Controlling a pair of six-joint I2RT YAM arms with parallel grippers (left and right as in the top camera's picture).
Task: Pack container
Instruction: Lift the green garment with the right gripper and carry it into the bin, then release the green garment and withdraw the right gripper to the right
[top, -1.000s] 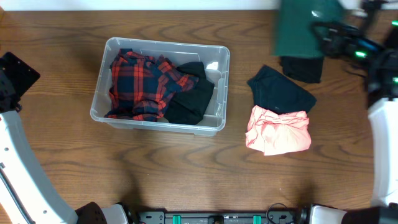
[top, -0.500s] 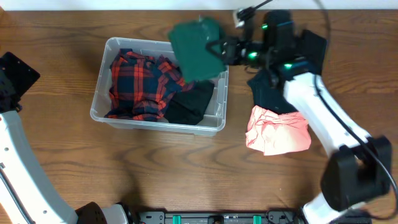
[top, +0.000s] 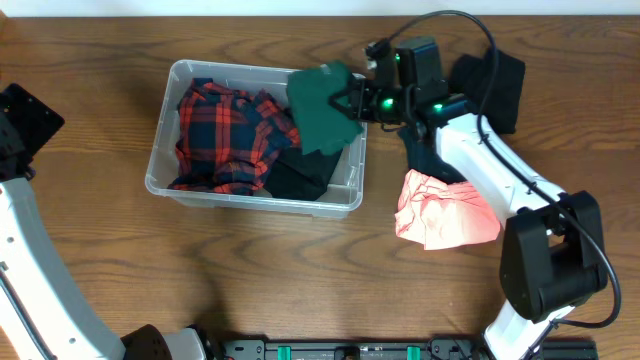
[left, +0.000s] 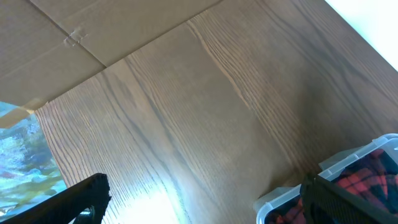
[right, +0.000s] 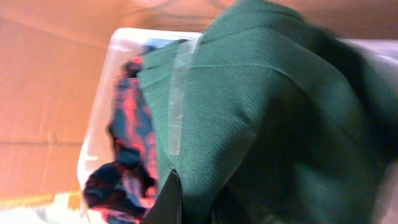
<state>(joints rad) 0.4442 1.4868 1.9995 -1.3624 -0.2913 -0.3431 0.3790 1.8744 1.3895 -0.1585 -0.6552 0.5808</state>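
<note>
The container (top: 250, 198) stands on the table (top: 120, 260), toward 9 o'clock from the table's middle. Inside it, a red plaid shirt (top: 222, 135) fills the 9 o'clock half and a black garment (top: 308, 172) lies on the 4 o'clock side. The right gripper (top: 352, 100) is clenched on a green garment (top: 320, 105), which hangs over the container's 2 o'clock corner. The left gripper (left: 206, 186) is released, its jaws spread wide over the wood. A pink garment (top: 447, 210) lies at 4 o'clock from the container, apart from it.

green cloth (right: 261, 106) hides most of right tool (right: 189, 205) in wrist view; container (right: 93, 124) blurred there.
</note>
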